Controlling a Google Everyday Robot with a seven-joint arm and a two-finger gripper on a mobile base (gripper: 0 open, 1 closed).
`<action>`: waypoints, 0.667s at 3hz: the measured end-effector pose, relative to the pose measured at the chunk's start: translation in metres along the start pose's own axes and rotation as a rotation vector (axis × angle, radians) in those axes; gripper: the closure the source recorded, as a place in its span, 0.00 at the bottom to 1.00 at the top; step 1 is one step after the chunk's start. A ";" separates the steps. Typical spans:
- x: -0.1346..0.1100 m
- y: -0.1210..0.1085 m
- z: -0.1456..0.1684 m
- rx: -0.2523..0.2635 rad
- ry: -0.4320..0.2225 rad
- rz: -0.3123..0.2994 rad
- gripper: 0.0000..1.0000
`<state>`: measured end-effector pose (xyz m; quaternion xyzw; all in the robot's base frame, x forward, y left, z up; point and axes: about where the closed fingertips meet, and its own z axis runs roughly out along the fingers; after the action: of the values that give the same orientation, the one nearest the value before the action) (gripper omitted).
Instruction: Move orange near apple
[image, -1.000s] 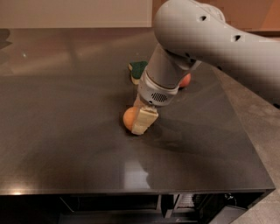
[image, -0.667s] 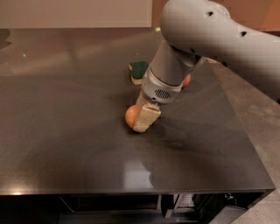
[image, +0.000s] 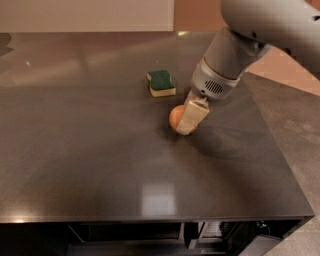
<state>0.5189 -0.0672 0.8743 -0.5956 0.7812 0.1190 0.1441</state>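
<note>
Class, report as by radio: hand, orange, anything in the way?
Hand shut on orange, front-right of sponge. Apple not in view. Sponge apart from orange.

Smooth light-grey rounded arm (image: 270, 20) at far right, with a tapered wrist, white collar (image: 207, 82) and dark dotted vent grille (image: 214, 87). Cream blocky gripper (image: 189, 120) just right of scene centre.

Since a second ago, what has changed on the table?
The end effector, still gripping the orange, has carried it to the right and slightly away from the camera, so it now sits closer to the sponge. The apple, visible earlier beside the arm, is now hidden behind it. The sponge stayed put.
</note>
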 end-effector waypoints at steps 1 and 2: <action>0.027 -0.028 -0.024 0.088 0.032 0.138 1.00; 0.046 -0.048 -0.038 0.155 0.041 0.230 1.00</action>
<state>0.5508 -0.1351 0.8922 -0.4914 0.8540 0.0620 0.1591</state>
